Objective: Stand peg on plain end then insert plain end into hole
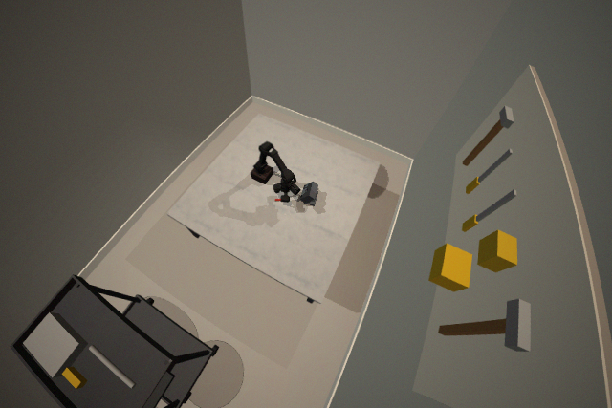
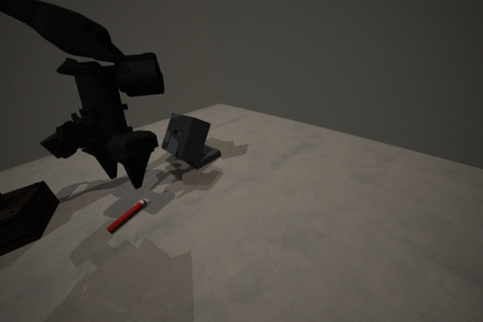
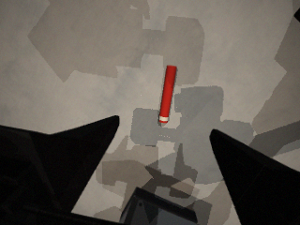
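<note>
The peg is a slender red cylinder with a white band near one end. It lies flat on its side, beneath the open gripper and apart from its fingers. In the wrist view, the banded end is nearer the fingertips; the plain end points away from them. The sloped panel is a dark grey block, tilted, near the gripper. Its face has one round hole.
</note>
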{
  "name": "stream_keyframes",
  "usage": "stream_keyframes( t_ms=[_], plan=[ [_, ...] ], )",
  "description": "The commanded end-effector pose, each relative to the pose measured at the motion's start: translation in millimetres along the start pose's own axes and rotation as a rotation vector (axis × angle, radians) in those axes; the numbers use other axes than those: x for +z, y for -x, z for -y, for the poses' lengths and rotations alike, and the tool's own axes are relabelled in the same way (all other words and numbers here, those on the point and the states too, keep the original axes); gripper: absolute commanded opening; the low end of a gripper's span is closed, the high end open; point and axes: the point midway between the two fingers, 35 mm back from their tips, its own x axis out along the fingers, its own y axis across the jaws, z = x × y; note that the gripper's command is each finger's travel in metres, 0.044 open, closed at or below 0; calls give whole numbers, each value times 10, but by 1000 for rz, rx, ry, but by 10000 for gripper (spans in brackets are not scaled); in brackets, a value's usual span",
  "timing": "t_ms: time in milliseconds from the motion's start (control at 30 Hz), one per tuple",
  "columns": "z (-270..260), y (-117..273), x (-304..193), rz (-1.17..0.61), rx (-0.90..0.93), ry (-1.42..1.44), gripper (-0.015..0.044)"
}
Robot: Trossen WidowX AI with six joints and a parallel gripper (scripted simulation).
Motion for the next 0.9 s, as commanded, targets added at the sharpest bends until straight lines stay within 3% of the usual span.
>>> stream_keyframes(
  t_ms=[0, 867],
  plan=[
    [12, -88, -7, 2, -8, -6, 440],
    [15, -506, -78, 2, -7, -5, 440]
  ],
)
